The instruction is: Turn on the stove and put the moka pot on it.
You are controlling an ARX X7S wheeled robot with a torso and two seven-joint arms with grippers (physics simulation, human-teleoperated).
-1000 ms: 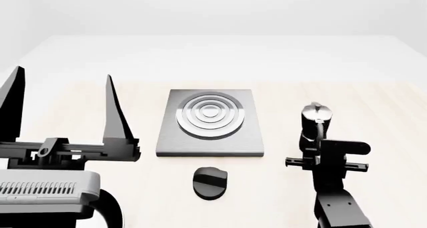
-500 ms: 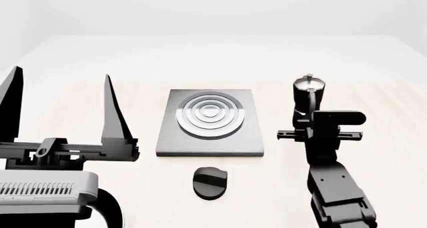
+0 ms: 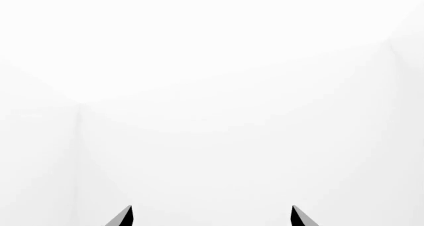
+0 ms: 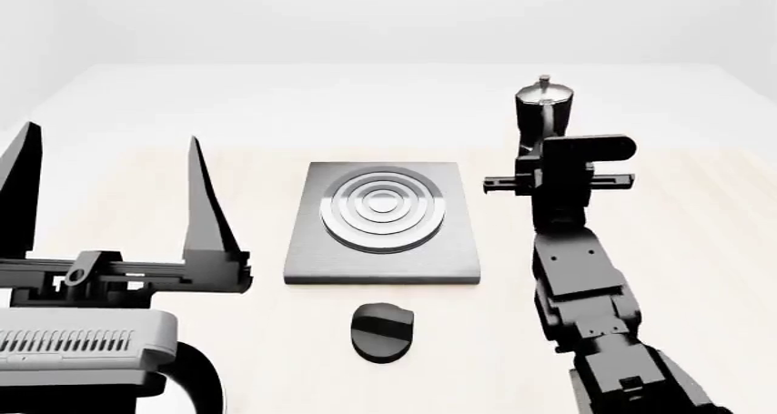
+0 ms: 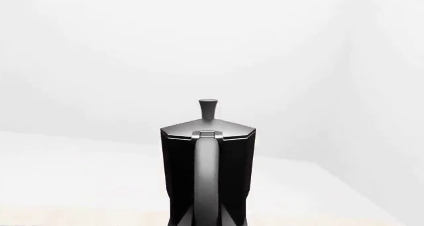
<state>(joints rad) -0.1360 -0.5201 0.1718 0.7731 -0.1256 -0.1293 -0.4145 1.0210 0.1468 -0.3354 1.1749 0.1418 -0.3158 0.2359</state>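
The stove (image 4: 382,218) is a flat grey square hotplate with a ring burner, lying mid-table. Its small round black knob (image 4: 381,330) sits apart, just in front of it. The moka pot (image 4: 543,105), black with a silver lid and top knob, is held in the air to the right of the stove's far corner. My right gripper (image 4: 540,150) is shut on its lower body. In the right wrist view the pot (image 5: 208,171) is upright, handle facing the camera. My left gripper (image 4: 113,136) is open and empty at the left, with only white background between its fingertips (image 3: 126,217).
The pale wooden table (image 4: 680,241) carries only the stove and the knob. White walls lie behind it. My right arm (image 4: 583,296) rises from the lower right, beside the stove's right edge.
My right arm has lifted the moka pot off the table, raising it and carrying it away from me. The left arm, stove and knob have not moved.
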